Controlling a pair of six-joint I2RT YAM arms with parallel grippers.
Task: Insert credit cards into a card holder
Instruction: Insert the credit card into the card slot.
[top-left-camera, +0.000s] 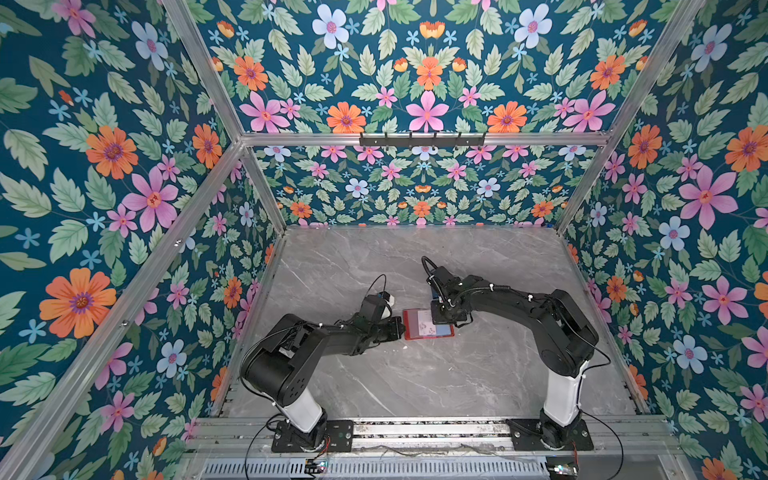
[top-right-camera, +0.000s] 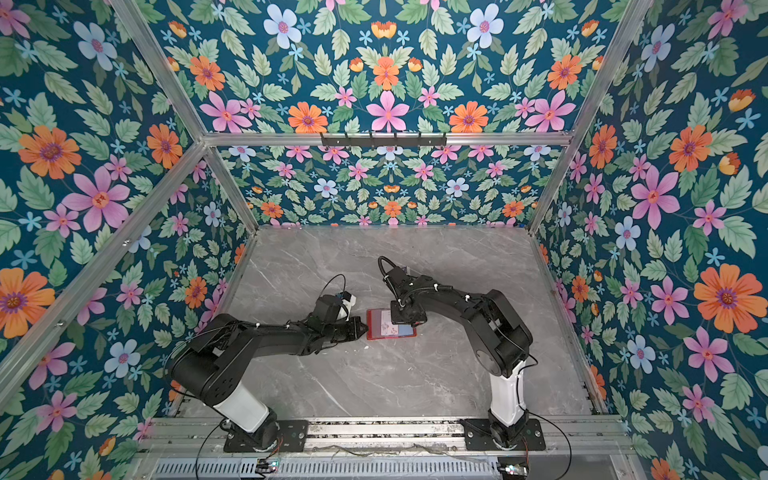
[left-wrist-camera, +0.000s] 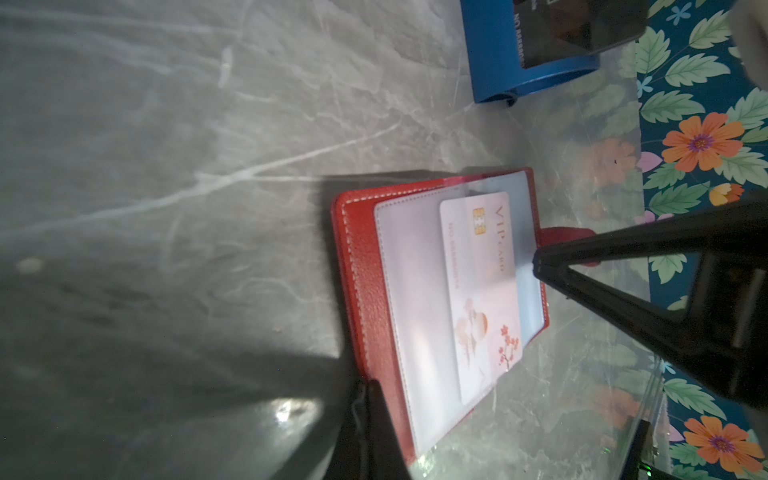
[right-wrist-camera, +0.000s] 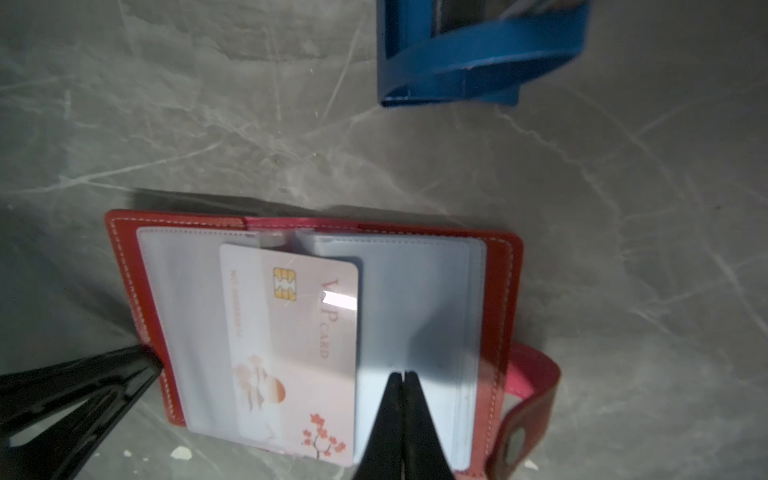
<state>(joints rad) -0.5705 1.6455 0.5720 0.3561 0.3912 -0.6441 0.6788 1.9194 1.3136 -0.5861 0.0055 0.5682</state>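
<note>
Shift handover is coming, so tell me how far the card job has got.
Done: the red wallet lies open. In hand: one pale card is only partway into a clear sleeve, sticking out over the fold; the shut right gripper sits beside its free edge, the shut left gripper against the wallet's opposite edge. Left: seat that card, then the dark card in the blue rack.

Left tool (right-wrist-camera: 154, 362), right tool (right-wrist-camera: 402, 376) closed.

The card holder (top-left-camera: 409, 325) lies open on the table (top-left-camera: 415, 386), a card (right-wrist-camera: 291, 345) partly in its left-hand sleeve, the rack (right-wrist-camera: 478, 70) just behind it
</note>
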